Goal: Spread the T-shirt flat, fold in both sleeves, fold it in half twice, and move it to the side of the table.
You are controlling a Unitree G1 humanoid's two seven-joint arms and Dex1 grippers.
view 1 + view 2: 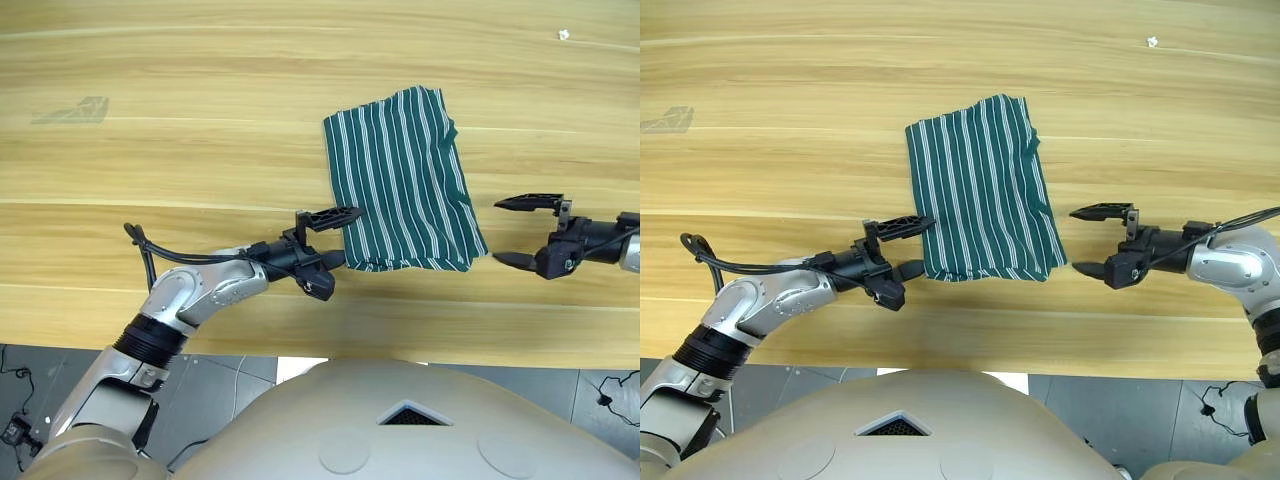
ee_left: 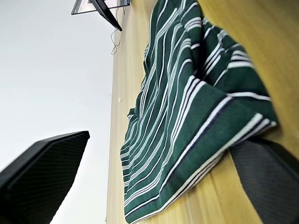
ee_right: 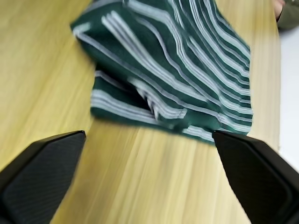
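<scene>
We are seeing the desk (image 1: 200, 150) carrying the T-shirt (image 1: 405, 180) mid-desk as a compact folded rectangle, so we are judging the spreading and folding done and only the move to the side remaining. Both arms are lying low, flanking it: the left fingers (image 1: 330, 214) are standing apart at its near left corner, and the right fingers (image 1: 530, 202) are gaping just beside its near right corner, gripping nothing.

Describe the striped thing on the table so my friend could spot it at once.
Start with the long wooden table. Near its front edge, between the robot's left hand and right hand, both black and open, lies the T-shirt, folded into a rough rectangle. It is the only cloth there: dark green with thin white stripes.
</scene>
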